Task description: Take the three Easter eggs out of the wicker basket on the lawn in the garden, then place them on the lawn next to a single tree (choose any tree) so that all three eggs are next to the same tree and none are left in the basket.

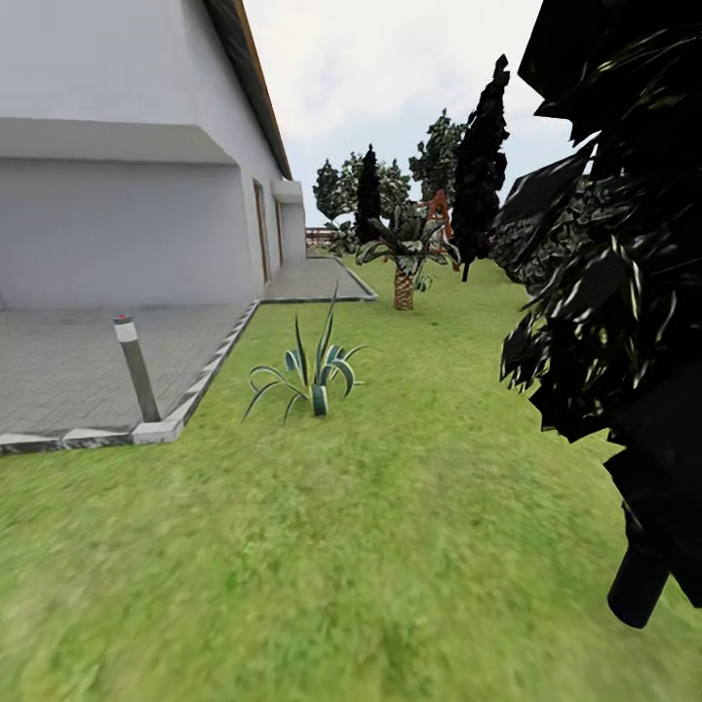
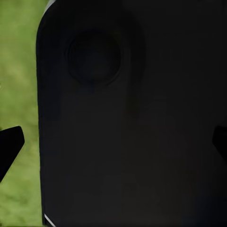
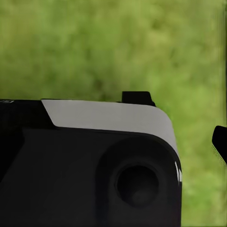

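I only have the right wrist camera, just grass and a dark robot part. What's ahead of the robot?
Observer: In the head view the lawn runs ahead alongside a white house.
Operator: Any trees out there?
Observer: A small palm stands ahead on the grass, and dark foliage hangs close on the right.
Operator: Anything nearer?
Observer: A spiky plant grows beside the paved patio, where a short bollard stands.

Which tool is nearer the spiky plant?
Left, probably: the spiky plant stands ahead, slightly left of centre on the lawn. The left tool and right tool both hang by the robot's body, far back.
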You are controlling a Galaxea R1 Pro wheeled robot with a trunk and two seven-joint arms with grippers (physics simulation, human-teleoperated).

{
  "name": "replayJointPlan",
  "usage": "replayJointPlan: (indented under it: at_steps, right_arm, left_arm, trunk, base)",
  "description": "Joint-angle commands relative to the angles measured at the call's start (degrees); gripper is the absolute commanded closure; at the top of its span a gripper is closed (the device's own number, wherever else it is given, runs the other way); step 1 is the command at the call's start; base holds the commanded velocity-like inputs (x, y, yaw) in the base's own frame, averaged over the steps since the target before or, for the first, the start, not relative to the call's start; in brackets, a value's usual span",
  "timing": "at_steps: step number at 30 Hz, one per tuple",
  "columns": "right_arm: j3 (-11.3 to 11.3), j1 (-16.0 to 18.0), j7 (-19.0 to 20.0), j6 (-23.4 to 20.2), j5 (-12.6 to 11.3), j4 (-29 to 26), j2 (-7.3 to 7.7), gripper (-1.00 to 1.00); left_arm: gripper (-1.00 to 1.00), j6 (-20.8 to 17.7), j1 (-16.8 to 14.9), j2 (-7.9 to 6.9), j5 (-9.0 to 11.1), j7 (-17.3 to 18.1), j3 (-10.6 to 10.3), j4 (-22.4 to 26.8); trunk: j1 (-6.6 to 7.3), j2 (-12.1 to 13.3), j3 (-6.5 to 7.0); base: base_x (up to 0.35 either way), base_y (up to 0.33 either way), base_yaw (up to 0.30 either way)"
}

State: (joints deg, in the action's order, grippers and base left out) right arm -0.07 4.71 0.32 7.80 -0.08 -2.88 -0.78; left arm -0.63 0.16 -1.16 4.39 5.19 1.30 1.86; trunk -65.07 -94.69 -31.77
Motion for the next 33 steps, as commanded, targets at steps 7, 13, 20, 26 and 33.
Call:
replayJointPlan:
  at_steps: [7, 13, 20, 26, 33]
  right_arm:
    - [0.0, 0.1, 0.0, 0.2, 0.0, 0.1, 0.0, -1.0]
    - [0.0, 0.0, 0.0, 0.2, 0.0, 0.1, -0.01, -1.0]
    - [0.0, 0.0, 0.0, 0.2, 0.0, 0.1, -0.01, -1.0]
    - [0.0, 0.0, 0.0, 0.2, 0.0, 0.1, -0.01, -1.0]
    - [0.0, 0.0, 0.0, 0.2, 0.0, 0.1, -0.01, -1.0]
  left_arm:
    - [-1.0, -0.1, 0.0, -0.04, 0.4, 0.3, 0.1, 0.1]
    - [-1.0, -0.1, 0.0, -0.04, 0.4, 0.3, 0.1, 0.1]
    - [-1.0, -0.1, 0.0, -0.07, 0.5, 0.5, 0.1, 0.1]
    - [-1.0, -0.1, 0.0, -0.07, 0.4, 0.5, 0.1, 0.1]
    - [-1.0, -0.1, 0.0, -0.09, 0.4, 0.5, 0.1, 0.1]
  trunk:
    - [-0.03, 0.0, 0.2]
    - [-0.03, 0.0, 0.36]
    - [-0.03, 0.0, 0.37]
    - [-0.03, 0.0, 0.38]
    - [-0.03, 0.0, 0.49]
  base:
    - [0.327, 0.0, -0.223]
    - [0.328, 0.0, -0.182]
    - [0.331, 0.033, -0.015]
    - [0.332, 0.113, -0.001]
    - [0.332, 0.135, -0.046]
